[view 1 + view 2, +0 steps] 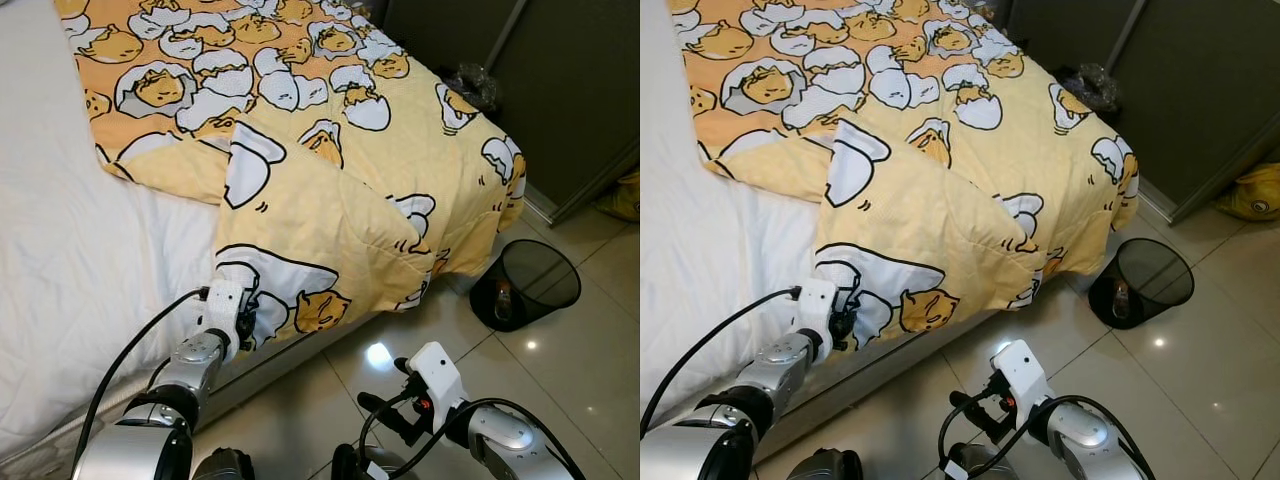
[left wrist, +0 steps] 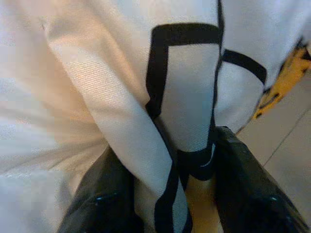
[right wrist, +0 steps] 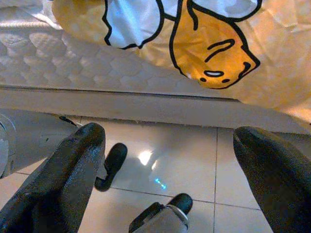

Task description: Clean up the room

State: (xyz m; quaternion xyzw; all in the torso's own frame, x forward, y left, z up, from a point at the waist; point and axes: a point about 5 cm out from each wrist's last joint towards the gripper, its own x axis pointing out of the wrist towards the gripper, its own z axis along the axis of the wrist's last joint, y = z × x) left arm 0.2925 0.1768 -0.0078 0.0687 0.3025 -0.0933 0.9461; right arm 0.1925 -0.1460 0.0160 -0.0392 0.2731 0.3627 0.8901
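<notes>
A white bed carries my yellow egg-print blanket, its folded corner hanging over the edge above the tiled floor. My left gripper has its jaws clamped on that corner; my right gripper hangs high above the floor, jaws wide apart

one yellow egg-print blanket, a fold of it pinched between the left gripper fingers. one white bed sheet beside those jaws. one mattress side ahead of the right gripper, whose two fingers stand spread wide with only floor tile between them. two grippers total, two silver arms. one black mesh wastebasket well away from both jaws, one bottle inside it. one crumpled clear plastic bag by the dark wardrobe. one yellow plush on the floor, far from both jaws.
</notes>
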